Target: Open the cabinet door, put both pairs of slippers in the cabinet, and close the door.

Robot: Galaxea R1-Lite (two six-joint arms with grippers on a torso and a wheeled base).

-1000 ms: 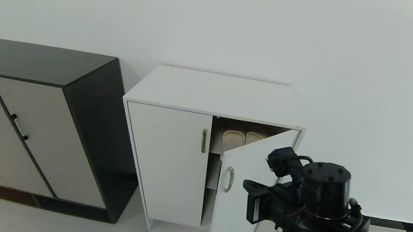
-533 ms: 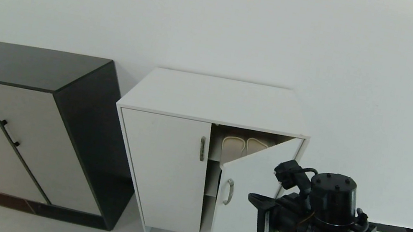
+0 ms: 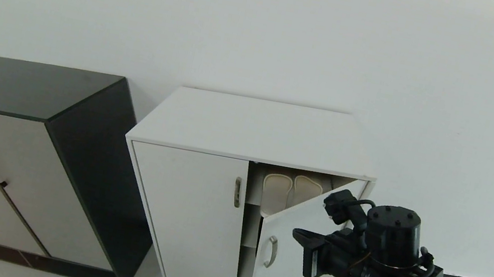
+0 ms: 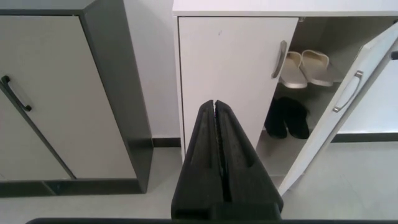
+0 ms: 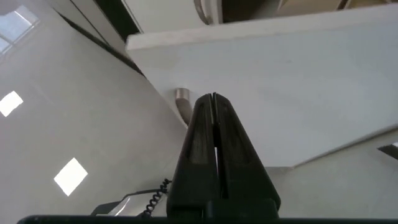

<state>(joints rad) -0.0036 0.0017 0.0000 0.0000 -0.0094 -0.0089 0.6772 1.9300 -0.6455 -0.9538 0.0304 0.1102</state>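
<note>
The white cabinet (image 3: 253,129) has its left door shut and its right door (image 3: 287,257) standing partly open. A beige pair of slippers (image 3: 291,191) lies on the top shelf, and a black pair of slippers (image 4: 287,117) on the shelf below. My right gripper (image 3: 300,235) is shut with nothing in it. It points at the outer face of the open door, close beside the metal handle (image 5: 182,102); I cannot tell whether it touches. My left gripper (image 4: 215,106) is shut and empty, low in front of the cabinet's shut left door.
A black cabinet (image 3: 32,90) with pale doors stands just left of the white one. A plain white wall runs behind both. Bare pale floor (image 4: 155,205) lies in front of them.
The camera has moved closer, so both cabinets look larger and lower. My right gripper stays by the open door's outer face. The door's angle looks about the same.
</note>
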